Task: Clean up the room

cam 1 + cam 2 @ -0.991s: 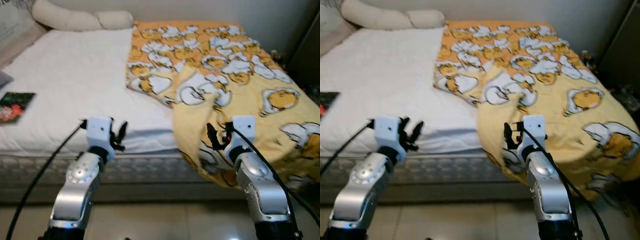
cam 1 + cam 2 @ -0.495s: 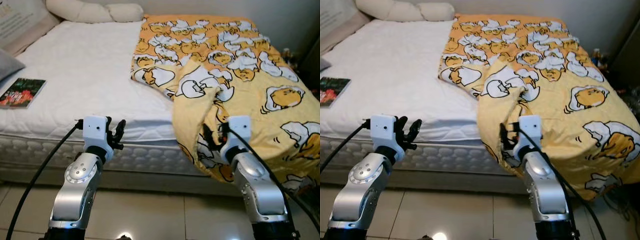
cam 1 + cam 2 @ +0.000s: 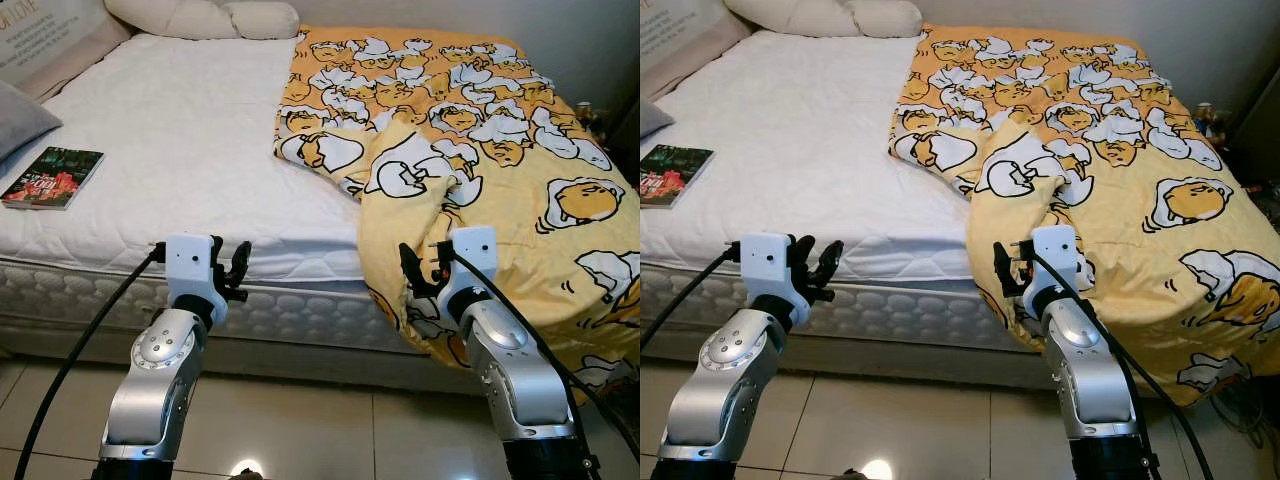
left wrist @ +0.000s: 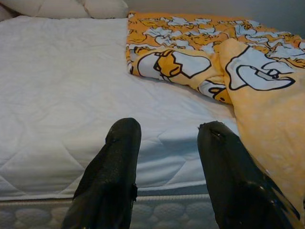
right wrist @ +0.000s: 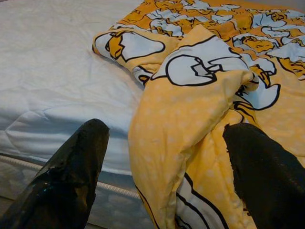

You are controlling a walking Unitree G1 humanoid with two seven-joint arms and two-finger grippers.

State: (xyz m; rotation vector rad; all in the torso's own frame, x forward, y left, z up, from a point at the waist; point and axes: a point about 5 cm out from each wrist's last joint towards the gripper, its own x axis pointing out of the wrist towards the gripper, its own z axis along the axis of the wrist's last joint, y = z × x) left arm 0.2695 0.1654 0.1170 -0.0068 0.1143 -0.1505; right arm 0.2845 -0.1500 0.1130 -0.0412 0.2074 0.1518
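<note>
Where blanket (image 5: 190, 119) droops, right fingers (image 5: 71, 176) straddle it.

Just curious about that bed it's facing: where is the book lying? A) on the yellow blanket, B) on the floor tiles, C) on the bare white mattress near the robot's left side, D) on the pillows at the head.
C: the book rests flat on the white mattress, far to the left of the yellow blanket.

One bed (image 3: 150, 150); one yellow blanket (image 3: 480, 130); one book (image 3: 52, 177); two cream pillows (image 3: 205, 17).
</note>
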